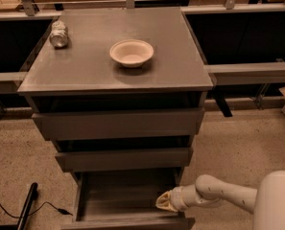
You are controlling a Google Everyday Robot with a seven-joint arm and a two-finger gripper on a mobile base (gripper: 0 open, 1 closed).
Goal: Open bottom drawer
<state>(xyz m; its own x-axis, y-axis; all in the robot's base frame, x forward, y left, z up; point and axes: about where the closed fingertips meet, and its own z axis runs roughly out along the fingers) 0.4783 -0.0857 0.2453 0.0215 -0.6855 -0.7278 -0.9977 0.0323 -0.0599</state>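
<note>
One bottom drawer (125, 198) standing open; gripper (159, 204) low inside it at the right front corner, fingers (164, 201) drawn together, tips just behind the front panel.

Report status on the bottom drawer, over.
Gripper low, at right front corner of bottom drawer. Drawer pulled out, inside showing. Cable on floor at its left.

No legible text, labels or numbers anywhere.

White rounded arm (231, 194), cream gripper (163, 203) at the bottom drawer (118, 198).
</note>
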